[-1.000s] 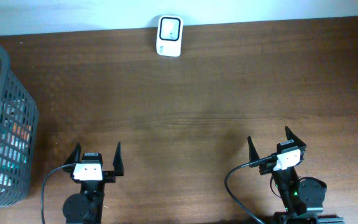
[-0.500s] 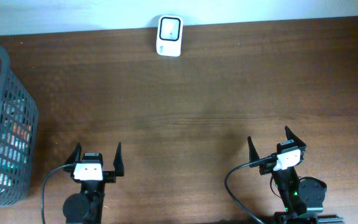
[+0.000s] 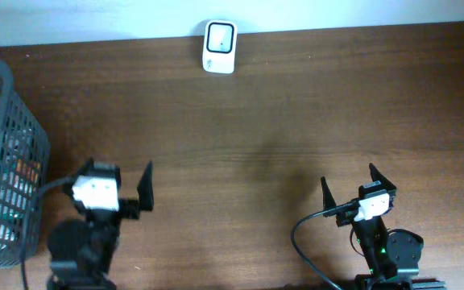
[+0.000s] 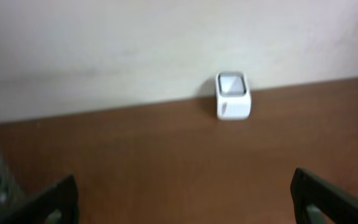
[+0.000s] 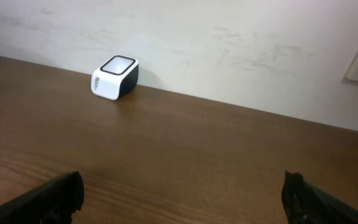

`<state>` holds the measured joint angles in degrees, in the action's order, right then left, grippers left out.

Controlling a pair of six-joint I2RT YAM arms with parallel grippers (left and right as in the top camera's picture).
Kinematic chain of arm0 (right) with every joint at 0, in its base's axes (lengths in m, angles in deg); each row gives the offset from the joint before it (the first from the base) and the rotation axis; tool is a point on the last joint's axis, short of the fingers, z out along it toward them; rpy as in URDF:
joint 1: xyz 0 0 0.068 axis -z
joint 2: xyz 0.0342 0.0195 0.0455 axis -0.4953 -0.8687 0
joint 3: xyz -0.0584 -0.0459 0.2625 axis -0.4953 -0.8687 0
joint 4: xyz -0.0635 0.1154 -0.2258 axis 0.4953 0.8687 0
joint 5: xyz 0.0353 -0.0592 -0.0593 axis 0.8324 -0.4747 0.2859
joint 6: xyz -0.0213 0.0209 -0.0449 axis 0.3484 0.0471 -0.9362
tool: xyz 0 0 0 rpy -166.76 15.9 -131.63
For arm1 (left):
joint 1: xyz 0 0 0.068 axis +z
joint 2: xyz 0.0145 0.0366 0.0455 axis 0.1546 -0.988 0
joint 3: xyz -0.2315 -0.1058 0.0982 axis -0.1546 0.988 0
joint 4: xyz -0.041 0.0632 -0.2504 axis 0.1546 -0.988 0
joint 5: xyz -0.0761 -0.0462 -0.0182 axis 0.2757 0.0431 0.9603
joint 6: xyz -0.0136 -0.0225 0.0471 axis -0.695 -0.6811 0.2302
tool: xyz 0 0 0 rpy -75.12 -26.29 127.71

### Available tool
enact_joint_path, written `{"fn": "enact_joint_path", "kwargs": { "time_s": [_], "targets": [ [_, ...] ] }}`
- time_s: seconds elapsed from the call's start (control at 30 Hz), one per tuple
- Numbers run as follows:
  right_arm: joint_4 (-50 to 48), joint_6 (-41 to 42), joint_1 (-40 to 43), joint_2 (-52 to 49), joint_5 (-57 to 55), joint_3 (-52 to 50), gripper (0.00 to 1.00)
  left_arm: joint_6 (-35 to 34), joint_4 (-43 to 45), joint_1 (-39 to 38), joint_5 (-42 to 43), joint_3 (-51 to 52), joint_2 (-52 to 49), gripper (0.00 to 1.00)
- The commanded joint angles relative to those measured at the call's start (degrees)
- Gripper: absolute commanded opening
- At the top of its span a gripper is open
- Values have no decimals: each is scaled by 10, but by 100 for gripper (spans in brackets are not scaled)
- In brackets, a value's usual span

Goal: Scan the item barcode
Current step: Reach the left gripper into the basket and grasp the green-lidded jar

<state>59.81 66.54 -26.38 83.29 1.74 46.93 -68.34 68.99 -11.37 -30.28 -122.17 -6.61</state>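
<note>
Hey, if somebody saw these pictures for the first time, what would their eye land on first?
Most likely the small white scanner, standing alone at the far edge of the dark wooden table against the pale wall. Next comes the grey mesh basket at the table's left edge, with the left gripper open close beside it. The right gripper is open too, holding nothing, near the front right.

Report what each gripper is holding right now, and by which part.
Nothing is held. The left gripper and the right gripper are both open wide, with nothing between their fingers.
</note>
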Motion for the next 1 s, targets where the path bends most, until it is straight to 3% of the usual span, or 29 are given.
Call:
{"fn": "enact_joint_path", "kwargs": {
  "time_s": [0.0,0.27,0.37,0.57,0.63,0.77,0.97],
  "targets": [
    [3,2,-3,4,5,-3,99,5,-86,3,37,-158,-122,99],
    [3,2,-3,4,5,-3,99,5,-467,3,40,-592,-449,99],
    [3,2,-3,4,5,-3,98,5,-557,3,40,-707,-535,99],
    [3,2,-3,4,5,-3,98,4,-520,5,44,-735,-598,99],
    [2,2,-3,4,5,-3,98,-35,-499,16,18,-743,-597,99],
    [3,2,-3,4,5,-3,98,-153,-487,118,-82,-819,-597,100],
    [3,2,-3,4,5,-3,98,-253,-488,323,-101,-829,-602,99]
  ]
}}
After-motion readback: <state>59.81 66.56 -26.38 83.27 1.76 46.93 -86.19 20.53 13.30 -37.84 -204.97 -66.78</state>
